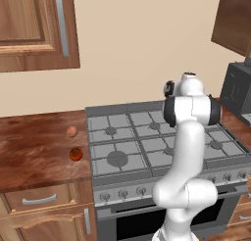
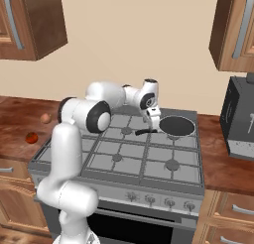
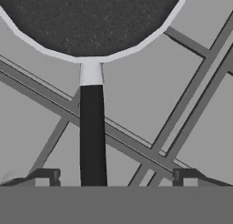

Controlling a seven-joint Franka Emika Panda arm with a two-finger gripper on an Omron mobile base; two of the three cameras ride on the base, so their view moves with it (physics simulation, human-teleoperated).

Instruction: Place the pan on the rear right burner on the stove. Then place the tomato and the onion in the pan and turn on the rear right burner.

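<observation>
The black pan (image 2: 176, 125) sits on the grate at the rear right of the stove (image 2: 149, 187), covering the rear right burner. Its handle (image 2: 143, 132) points left toward the stove's middle. My gripper (image 2: 153, 120) hangs open just above that handle. In the hand view the handle (image 3: 92, 132) runs up between my fingertips (image 3: 45, 175) to the pan (image 3: 91, 18), touching neither. The gripper (image 3: 116, 176) holds nothing. The tomato (image 1: 76, 154) (image 2: 31, 137) and the onion (image 1: 71, 132) (image 2: 45, 118) lie on the wooden counter left of the stove (image 1: 112, 110).
A dark appliance (image 2: 243, 119) (image 1: 238, 90) stands on the counter right of the stove. Wall cabinets (image 2: 233, 30) hang above both sides. A row of knobs (image 2: 158, 201) lines the stove front.
</observation>
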